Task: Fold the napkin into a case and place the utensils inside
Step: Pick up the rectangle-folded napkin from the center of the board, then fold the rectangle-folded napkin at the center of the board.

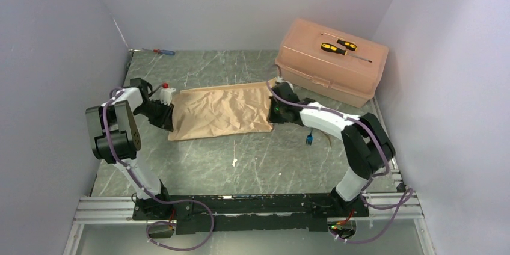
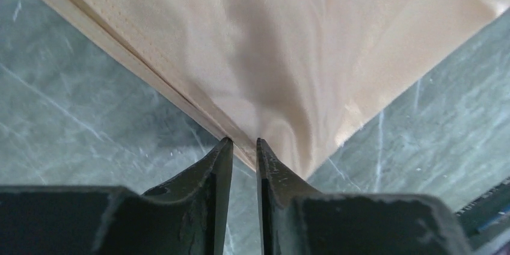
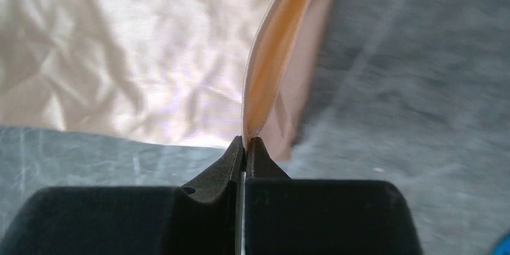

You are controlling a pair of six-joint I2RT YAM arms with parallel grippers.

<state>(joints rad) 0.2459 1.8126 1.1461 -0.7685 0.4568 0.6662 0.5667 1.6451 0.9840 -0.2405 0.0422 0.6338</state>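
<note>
The napkin (image 1: 219, 110), a peach-orange, slightly shiny cloth, lies creased across the middle of the bench (image 1: 270, 165) as a wide rectangle. Its long sides run left to right, and an arm stands at each short end. The right gripper (image 3: 245, 139) has its jaws pressed together on the napkin's right edge. In the right wrist view a narrow fold of cloth rises from the tips, standing up off the bench, while the rest lies flat to the left. The left gripper (image 2: 244, 141) sits at the napkin's left edge, its jaws drawn close with only a thin slit between them. In the left wrist view a corner of the cloth, showing a stitched, layered hem, points straight at that slit and reaches the tips. Whether the cloth is actually pinched there I cannot tell. Of the utensils (image 1: 309, 139) only a blue fork head and part of a thin brown one show, on the bench just beside the right arm's forearm and apart from the napkin. A pink plastic box (image 1: 313, 68) stands at the far right corner, close to the napkin's far right corner, with two yellow-and-black screwdrivers (image 1: 337, 46) on its lid. A red-and-blue screwdriver (image 1: 163, 52) lies at the far left corner.
</note>
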